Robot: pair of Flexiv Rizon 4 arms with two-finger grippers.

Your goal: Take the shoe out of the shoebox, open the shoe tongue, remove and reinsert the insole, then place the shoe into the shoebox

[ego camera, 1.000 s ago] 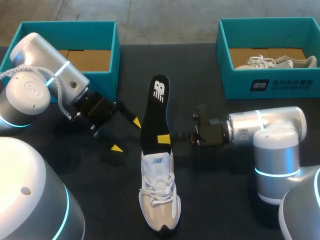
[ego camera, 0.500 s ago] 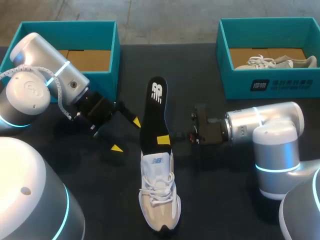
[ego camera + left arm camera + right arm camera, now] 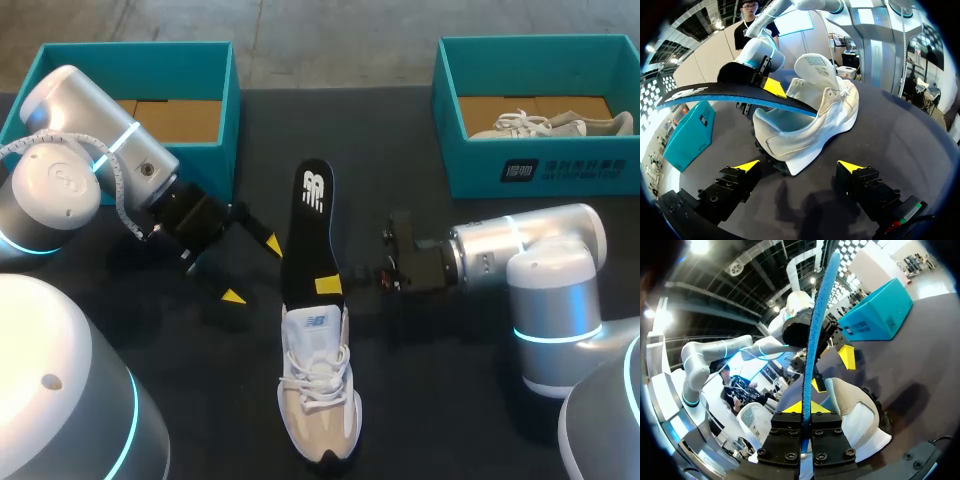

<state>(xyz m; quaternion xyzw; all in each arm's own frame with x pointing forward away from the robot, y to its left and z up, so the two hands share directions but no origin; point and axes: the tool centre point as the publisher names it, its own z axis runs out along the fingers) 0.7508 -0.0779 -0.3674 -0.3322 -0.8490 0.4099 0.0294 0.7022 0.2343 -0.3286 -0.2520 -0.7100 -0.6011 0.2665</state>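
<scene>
**Head view: right gripper clamping the insole, left gripper hanging open beside the shoe**

Head view is showing the white shoe (image 3: 318, 385) sitting sole-down on the dark table (image 3: 450, 400), near its front edge, with its toe pointing toward the robot. The black insole (image 3: 308, 235) is sticking out of the shoe's opening and stretching away over the table, its logo end farthest from the shoe.

The right gripper (image 3: 335, 282) is coming in from the right and pinching the insole just past the shoe's collar. In the right wrist view its two fingers are closing on the insole's blue edge (image 3: 820, 315) from both sides, right gripper (image 3: 804, 407) clenched, with the shoe (image 3: 855, 405) just beneath.

The left gripper (image 3: 252, 270) is hanging just to the left of the insole with its fingers spread wide and nothing between them. In the left wrist view the left gripper (image 3: 797, 167) is facing the heel of the shoe (image 3: 810, 120), apart from it. The insole (image 3: 730, 92) is arching above the heel, and the shoe's tongue (image 3: 812, 65) is standing up.

Two teal shoeboxes are sitting at the far side of the table. The left shoebox (image 3: 60, 70) is lying beside the left arm. The right shoebox (image 3: 480, 165) is holding a second pale shoe (image 3: 550, 125).
</scene>
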